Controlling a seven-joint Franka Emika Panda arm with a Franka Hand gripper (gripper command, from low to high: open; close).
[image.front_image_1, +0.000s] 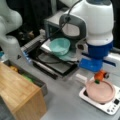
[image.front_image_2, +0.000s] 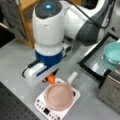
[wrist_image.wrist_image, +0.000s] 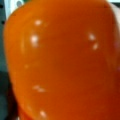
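- Gripper (image.front_image_1: 101, 75): hangs below the blue wrist housing, just above the rim of the pink pan (image.front_image_1: 100, 92); in a front view it shows at the far edge of the pan (image.front_image_2: 59, 96).
- Jaws: pinching an orange toy bell pepper with a green stem; the same pepper (image.front_image_2: 51, 79) shows under the wrist in a front view, and its glossy orange skin (wrist_image.wrist_image: 62, 62) fills the wrist view.
- Step in hand, as judged: the pepper is carried, held clear of the pan's floor, at the pan's edge rather than over its middle.
- Next move, as judged: calls for a short shift toward the pan's centre and a gentle lowering before the jaws part, since the rounded toy could roll off the rim.
- Pan's support: a white induction cooker (image.front_image_1: 110, 106) with buttons along its front, on the grey table (image.front_image_1: 65, 102).
- Surroundings: a teal bowl (image.front_image_1: 59, 46) on a dark tray (image.front_image_1: 58, 65), well apart from the pan; a wooden shelf (image.front_image_1: 17, 93) at a front view's left.
- Hidden: the fingertips are largely masked by the pepper and wrist; the wrist view shows almost nothing of the pan.
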